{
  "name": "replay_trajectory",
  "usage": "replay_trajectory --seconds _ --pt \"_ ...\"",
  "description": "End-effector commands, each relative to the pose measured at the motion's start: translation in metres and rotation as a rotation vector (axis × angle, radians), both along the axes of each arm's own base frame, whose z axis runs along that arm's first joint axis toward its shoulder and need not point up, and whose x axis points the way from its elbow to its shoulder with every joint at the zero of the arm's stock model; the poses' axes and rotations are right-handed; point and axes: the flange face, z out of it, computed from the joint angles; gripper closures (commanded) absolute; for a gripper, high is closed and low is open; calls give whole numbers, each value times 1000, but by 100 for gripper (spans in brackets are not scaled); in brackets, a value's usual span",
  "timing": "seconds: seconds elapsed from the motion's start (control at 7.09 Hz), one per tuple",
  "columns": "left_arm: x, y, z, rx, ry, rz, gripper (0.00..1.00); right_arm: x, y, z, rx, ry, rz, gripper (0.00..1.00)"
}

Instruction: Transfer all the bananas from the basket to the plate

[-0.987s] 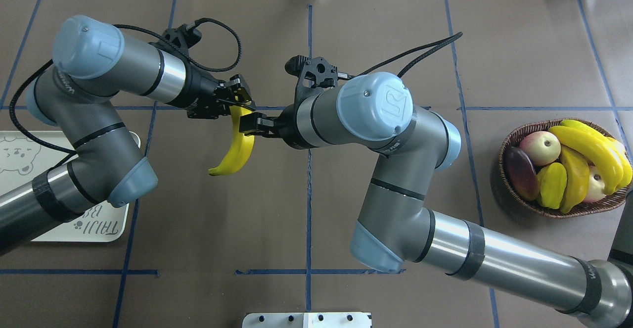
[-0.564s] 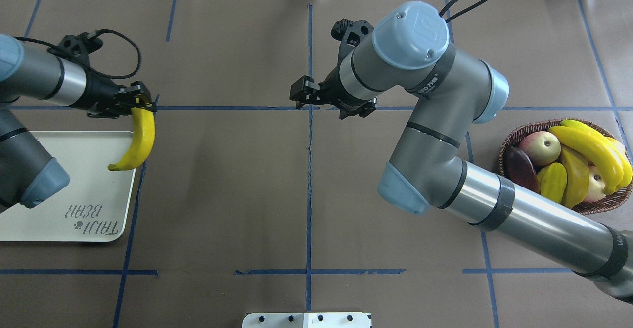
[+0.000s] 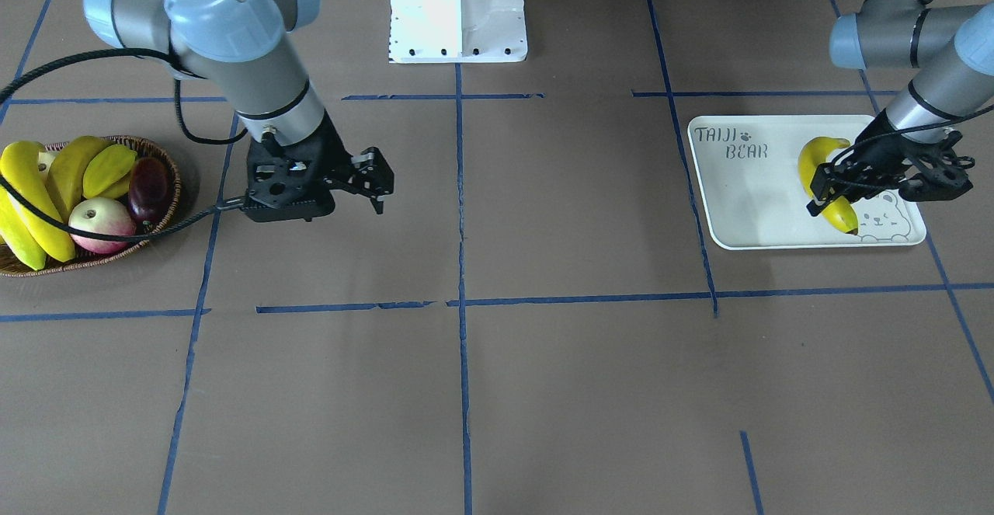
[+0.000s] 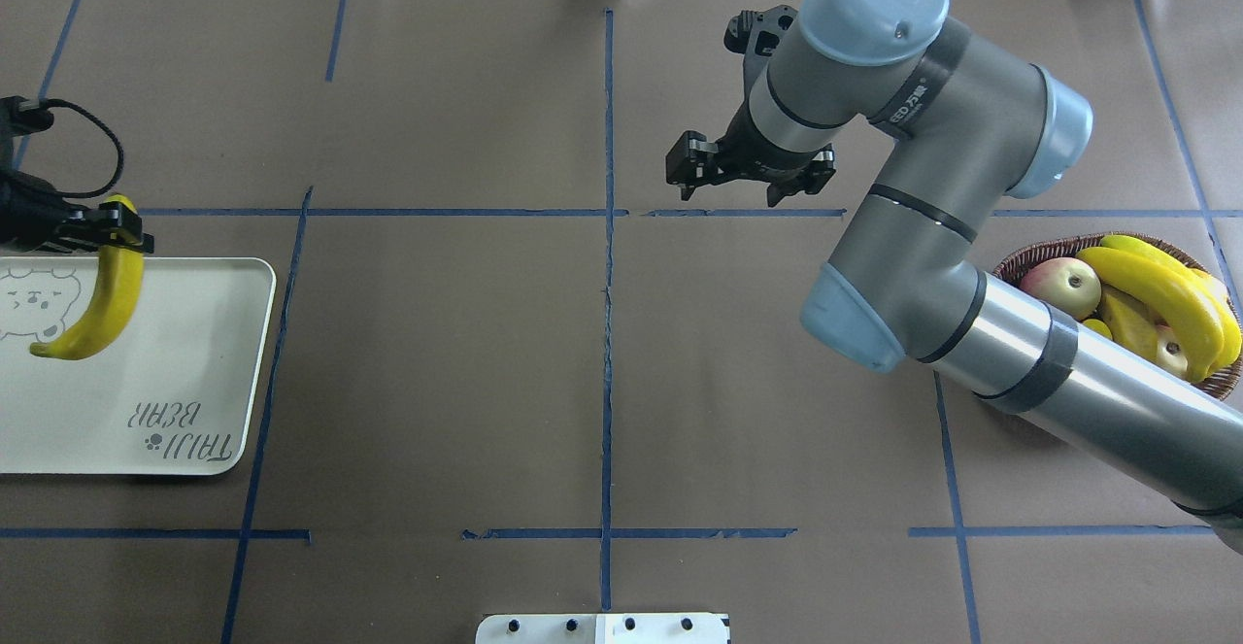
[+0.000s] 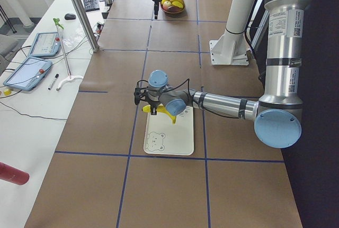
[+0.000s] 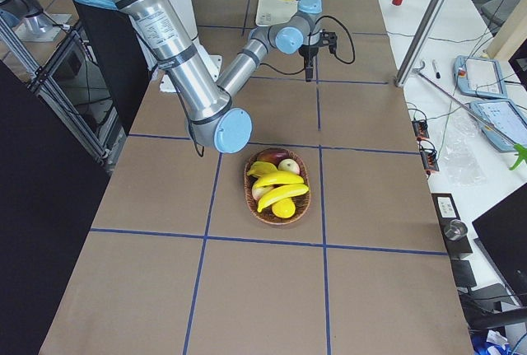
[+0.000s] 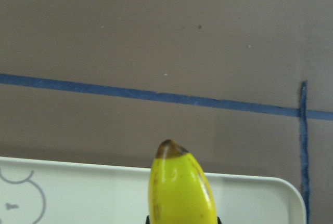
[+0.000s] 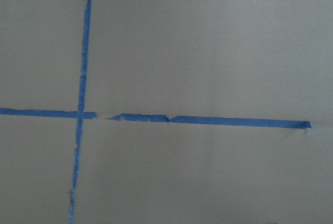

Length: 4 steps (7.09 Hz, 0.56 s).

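Right end effector [image 4: 750, 176]; apple [image 4: 1068, 285] beside bananas [image 4: 1156, 299]

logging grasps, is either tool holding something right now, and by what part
The left tool is shut on a banana, gripping it near one end, just short of the dark tip, over the plate. The right tool holds nothing.

In the overhead view the left pincer [image 4: 115, 233] is mostly cut off at the picture's left edge, as is the plate's [image 4: 194, 353] left end. The right arm [image 4: 1010, 353] covers the basket's [image 4: 1015, 263] near-left rim and part of its fruit [image 4: 1063, 287]. The left wrist view cuts the held banana [image 7: 182, 193] off below its tip.
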Motion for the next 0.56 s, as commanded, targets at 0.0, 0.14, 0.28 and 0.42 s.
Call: replay_trajectory --seconds 0.0,0.14,0.28,0.42 --pt "-13 12 54 -113 -45 -24 96 57 -7 30 39 10 -68 0" --pt "-13 13 64 -147 -53 -40 94 69 -7 37 62 17 -80 0" --pt "-14 15 72 -161 -59 -43 92 74 -4 41 68 19 -81 0" --pt "-15 15 83 -172 -73 -38 91 75 -3 41 69 18 -81 0"
